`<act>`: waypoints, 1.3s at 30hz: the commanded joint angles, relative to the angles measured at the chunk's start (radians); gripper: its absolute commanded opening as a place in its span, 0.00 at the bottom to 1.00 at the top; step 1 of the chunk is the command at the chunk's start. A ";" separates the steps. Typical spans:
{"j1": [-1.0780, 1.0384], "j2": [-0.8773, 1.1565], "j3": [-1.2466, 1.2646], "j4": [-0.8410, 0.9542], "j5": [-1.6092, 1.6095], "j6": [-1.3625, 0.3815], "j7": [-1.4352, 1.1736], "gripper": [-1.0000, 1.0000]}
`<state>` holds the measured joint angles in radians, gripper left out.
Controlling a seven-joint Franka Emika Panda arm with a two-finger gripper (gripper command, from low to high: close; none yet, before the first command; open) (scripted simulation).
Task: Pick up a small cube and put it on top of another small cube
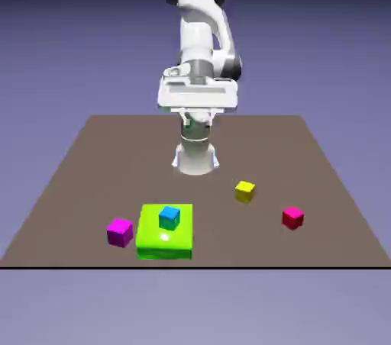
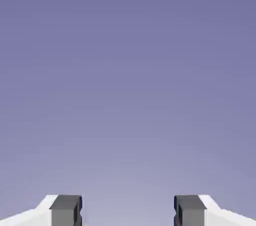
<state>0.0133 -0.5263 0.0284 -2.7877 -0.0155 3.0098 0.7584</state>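
Both cubes [image 1: 292, 217] well below fingers [image 2: 66, 211]

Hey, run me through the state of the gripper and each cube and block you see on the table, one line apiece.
gripper: open, nothing between its fingertips
red cube: on the table, not held
yellow cube: on the table, nothing on top
magenta cube: on the table, beside the green block
blue cube: resting on the green block
green block: flat on the table, bearing the blue cube
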 commanded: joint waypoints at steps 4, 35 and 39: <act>0.004 0.145 0.094 0.074 -0.051 -0.090 0.058 0.50; 0.104 1.046 0.497 0.480 -0.436 -0.470 0.442 0.00; 0.028 0.922 0.600 0.470 -0.326 -0.574 0.368 0.00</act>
<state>0.0413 0.3962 0.6284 -2.3177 -0.3390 2.4364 1.1245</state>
